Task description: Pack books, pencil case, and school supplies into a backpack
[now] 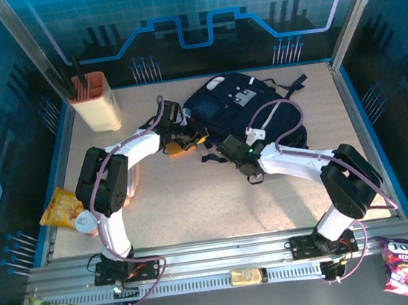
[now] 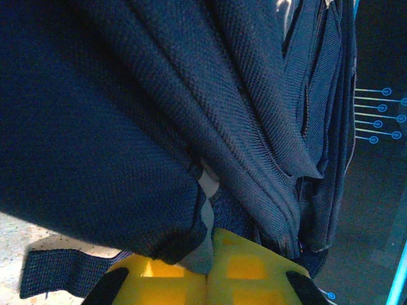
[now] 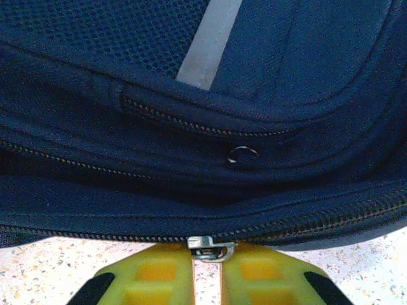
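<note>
- Two pincers hold the navy-blue fabric backpack (image 1: 239, 106); left gripper (image 2: 206, 272) pinches its fold (image 2: 181, 244).
- Right gripper (image 3: 208, 270) clamps the silver metal zipper pull (image 3: 207, 247); the track (image 3: 95, 236) runs sideways.

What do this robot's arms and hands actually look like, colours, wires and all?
The left arm and right arm are white tubes joined by chunky black joints, with lilac cables looping alongside. A small green light glows near the right wrist. The left hand and right hand each have two blocky yellow fingers with black corners.
</note>
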### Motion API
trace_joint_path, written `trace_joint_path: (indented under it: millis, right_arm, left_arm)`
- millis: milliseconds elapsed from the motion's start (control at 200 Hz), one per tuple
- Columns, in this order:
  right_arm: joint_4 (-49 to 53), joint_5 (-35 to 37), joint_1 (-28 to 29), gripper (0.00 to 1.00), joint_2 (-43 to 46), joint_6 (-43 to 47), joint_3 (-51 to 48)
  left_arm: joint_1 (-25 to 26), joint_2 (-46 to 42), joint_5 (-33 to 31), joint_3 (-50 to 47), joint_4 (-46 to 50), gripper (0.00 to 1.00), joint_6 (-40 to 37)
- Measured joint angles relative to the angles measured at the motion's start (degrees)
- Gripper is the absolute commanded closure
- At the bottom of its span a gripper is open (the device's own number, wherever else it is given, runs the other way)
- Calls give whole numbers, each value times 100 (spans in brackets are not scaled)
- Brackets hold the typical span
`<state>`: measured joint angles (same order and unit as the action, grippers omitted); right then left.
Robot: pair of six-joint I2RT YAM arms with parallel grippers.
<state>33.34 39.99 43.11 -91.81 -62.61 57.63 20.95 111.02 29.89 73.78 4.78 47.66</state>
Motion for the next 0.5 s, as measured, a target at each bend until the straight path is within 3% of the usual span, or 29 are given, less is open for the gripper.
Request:
trace_joint_path:
  millis: [255, 500]
  right_arm:
    - [-168, -118, -17, 67, -98, 841, 98]
    - [-160, -142, -44, 68, -197, 1152, 236]
  left_arm:
    - [-39, 0, -4, 4, 33, 100, -15]
    - [-66, 0, -7, 50, 96, 100, -17]
